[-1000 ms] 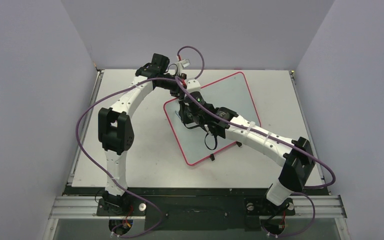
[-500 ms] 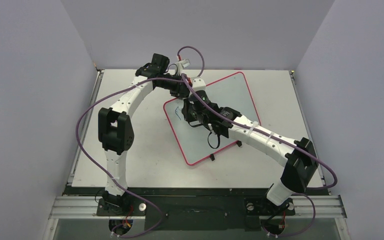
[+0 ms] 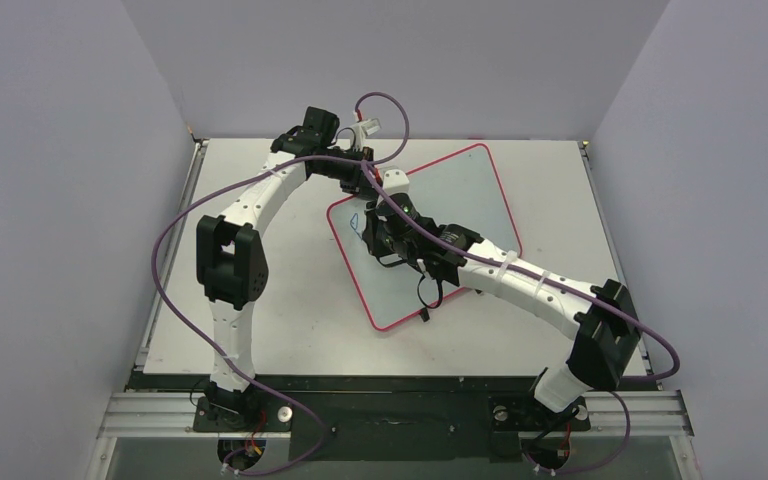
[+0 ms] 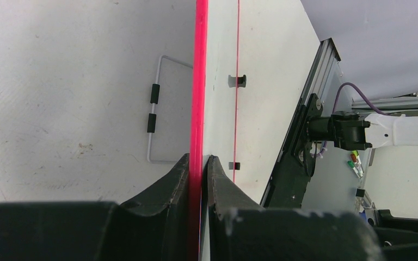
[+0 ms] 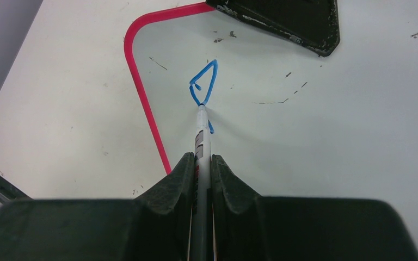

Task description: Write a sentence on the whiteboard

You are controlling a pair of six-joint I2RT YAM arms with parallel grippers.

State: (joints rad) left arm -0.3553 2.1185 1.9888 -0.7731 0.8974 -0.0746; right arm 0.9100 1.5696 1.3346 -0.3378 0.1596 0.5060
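The whiteboard [image 3: 460, 200] lies tilted on the table, with a red-pink rim. My left gripper [image 3: 358, 180] is shut on its far-left rim; in the left wrist view the fingers [image 4: 198, 159] pinch the red rim [image 4: 199, 65] edge-on. My right gripper [image 3: 385, 238] is shut on a white marker [image 5: 202, 141], tip touching the board near its left corner. Of the sentence, only a blue pointed loop with a short tail [image 5: 207, 81] shows, also visible from above [image 3: 356, 222].
Black clips [image 3: 426, 314] sit on the board's near edge. A wire frame with black grips [image 4: 153, 109] lies on the table behind the board. The left gripper's finger [image 5: 283, 19] is close ahead of the marker. Purple cables loop over both arms. Walls enclose the table.
The right gripper has shifted slightly with the marker, its arm swinging toward the near right. A blue loop has appeared near the board's left corner. The left gripper has stayed on the rim.
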